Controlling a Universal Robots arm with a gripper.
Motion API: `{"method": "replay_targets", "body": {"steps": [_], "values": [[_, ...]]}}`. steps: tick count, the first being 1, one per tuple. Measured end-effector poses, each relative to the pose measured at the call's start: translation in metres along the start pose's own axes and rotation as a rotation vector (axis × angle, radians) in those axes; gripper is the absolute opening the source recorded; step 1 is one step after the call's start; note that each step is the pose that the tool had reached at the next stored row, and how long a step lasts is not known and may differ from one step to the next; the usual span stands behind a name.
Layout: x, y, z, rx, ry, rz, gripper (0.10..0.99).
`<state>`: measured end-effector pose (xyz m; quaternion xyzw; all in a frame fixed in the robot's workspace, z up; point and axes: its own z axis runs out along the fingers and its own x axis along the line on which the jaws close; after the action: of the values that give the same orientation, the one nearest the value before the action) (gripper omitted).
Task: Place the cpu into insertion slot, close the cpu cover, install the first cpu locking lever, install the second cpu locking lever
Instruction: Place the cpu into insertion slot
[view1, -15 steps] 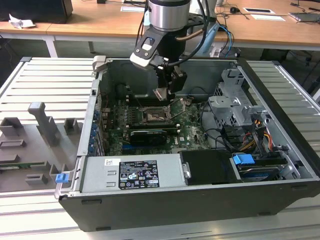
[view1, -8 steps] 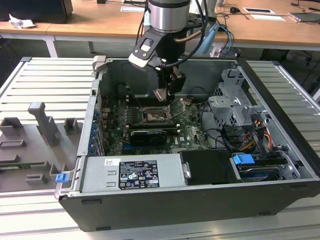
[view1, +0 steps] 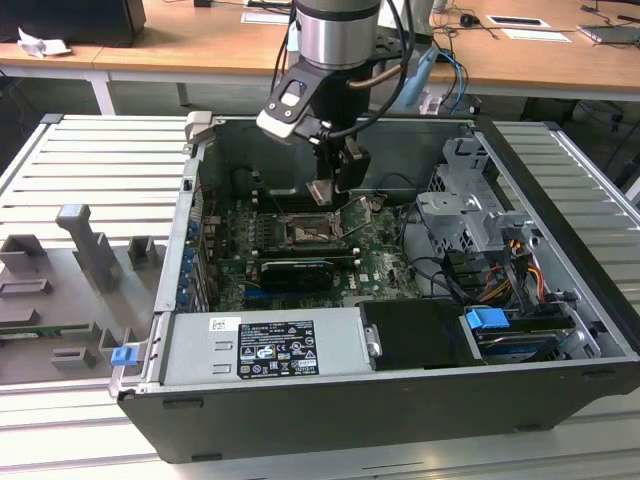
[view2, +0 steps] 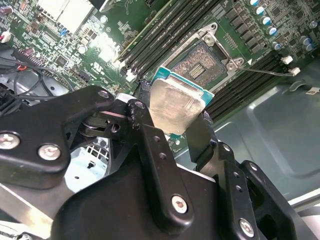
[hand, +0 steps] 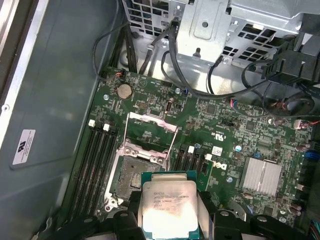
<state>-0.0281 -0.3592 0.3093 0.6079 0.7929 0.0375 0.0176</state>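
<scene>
My gripper (view1: 335, 188) is shut on the cpu (view1: 322, 192), holding it by two opposite edges inside the open computer case. In both wrist views the cpu (view2: 172, 102) (hand: 167, 210) shows a pale silver face on a green-blue rim. It hangs a little above the green board, just off the insertion slot (hand: 134, 175) (view2: 202, 62) (view1: 304, 233). The slot's dark pin field is bare. The cpu cover (hand: 150, 124), a thin silver frame, stands swung up at the slot's right side in the exterior view. A thin locking lever (view2: 270, 72) sticks out beside the slot.
Long black memory slots (hand: 95, 165) flank the socket. A metal drive cage (view1: 470, 205) with cables (hand: 200, 85) stands at the exterior view's right, a power supply (view1: 270, 345) in front. A silver heat sink (hand: 261, 176) sits on the board. Grey fixtures (view1: 90, 250) lie outside the case.
</scene>
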Motion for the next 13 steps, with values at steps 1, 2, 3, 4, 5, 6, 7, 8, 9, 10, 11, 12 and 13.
{"method": "replay_targets", "body": {"steps": [1, 2, 3, 4, 5, 6, 7, 8, 9, 10, 11, 12, 13], "values": [[0.0000, 0.0000, 0.0006, 0.000, -0.0002, 0.002, 0.529], [0.0000, -0.0001, 0.0010, 0.000, -0.0003, 0.004, 0.529], [0.0000, -0.0001, 0.0013, 0.000, -0.0004, 0.005, 0.529], [0.0000, -0.0001, 0.0017, 0.000, -0.0006, 0.007, 0.529], [0.0000, -0.0002, 0.0020, 0.000, -0.0008, 0.009, 0.529], [0.0000, -0.0002, 0.0025, 0.000, -0.0011, 0.014, 0.529], [-0.0001, -0.0002, 0.0028, 0.000, -0.0014, 0.017, 0.529], [-0.0001, -0.0003, 0.0031, 0.000, -0.0018, 0.022, 0.529], [-0.0001, -0.0003, 0.0032, 0.000, -0.0022, 0.025, 0.529], [-0.0001, -0.0003, 0.0034, 0.000, -0.0023, 0.029, 0.529], [0.0000, -0.0003, 0.0039, -0.001, -0.0030, 0.035, 0.529], [-0.0001, -0.0003, 0.0041, -0.001, -0.0039, 0.042, 0.529], [-0.0001, -0.0004, 0.0043, -0.001, -0.0048, 0.051, 0.529]]}}
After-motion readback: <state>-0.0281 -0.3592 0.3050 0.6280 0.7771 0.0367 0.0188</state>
